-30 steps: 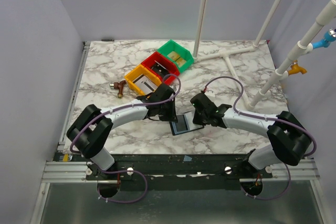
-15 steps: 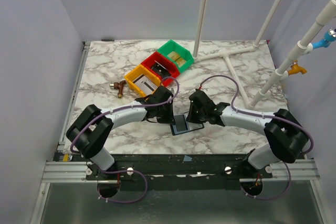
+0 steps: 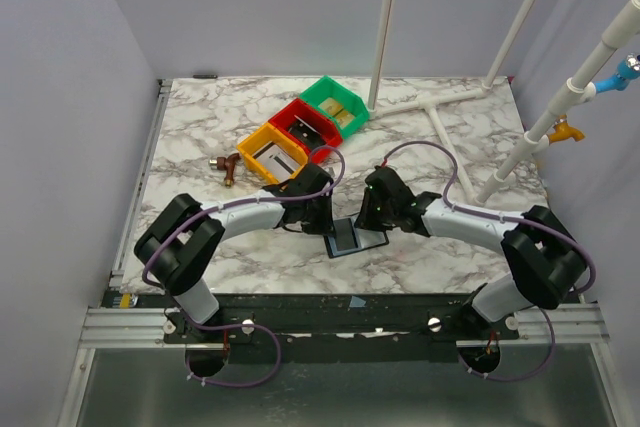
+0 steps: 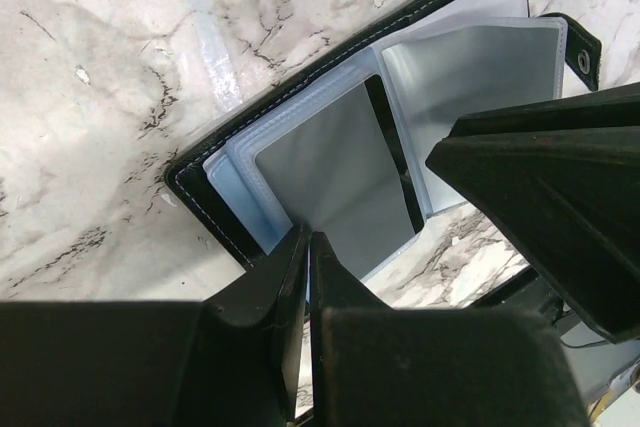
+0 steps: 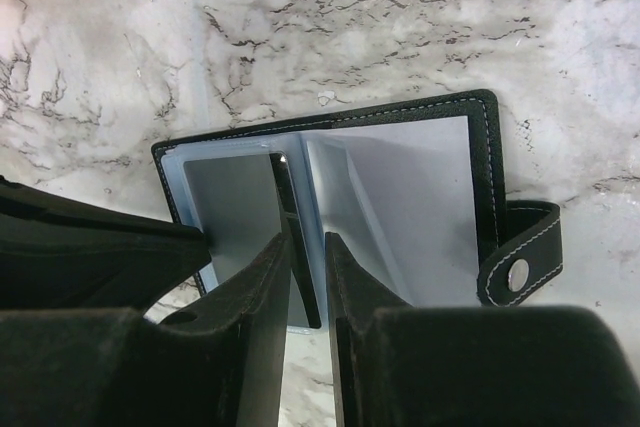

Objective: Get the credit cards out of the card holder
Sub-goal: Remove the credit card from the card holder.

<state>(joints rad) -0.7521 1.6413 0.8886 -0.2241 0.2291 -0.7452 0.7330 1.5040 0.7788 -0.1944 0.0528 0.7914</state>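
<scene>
Card holder (image 3: 350, 238) lies spread open on the marble table (image 3: 200, 127) between the two arms, near the front edge. It is black stitched leather outside, with bluish-grey lining and glossy clear sleeves inside, and its snap tab (image 5: 520, 257) sticks out to one side. The left gripper (image 4: 303, 242) has its fingers pressed together, tips down at the near edge of one half, seemingly to pin it flat. The right gripper (image 5: 307, 242) has its fingers slightly apart astride a sleeve edge by the fold; whether they pinch it I cannot tell. A flat grey rectangle in the sleeve is probably one of the credit cards (image 4: 335, 172); none lies loose on the table.
</scene>
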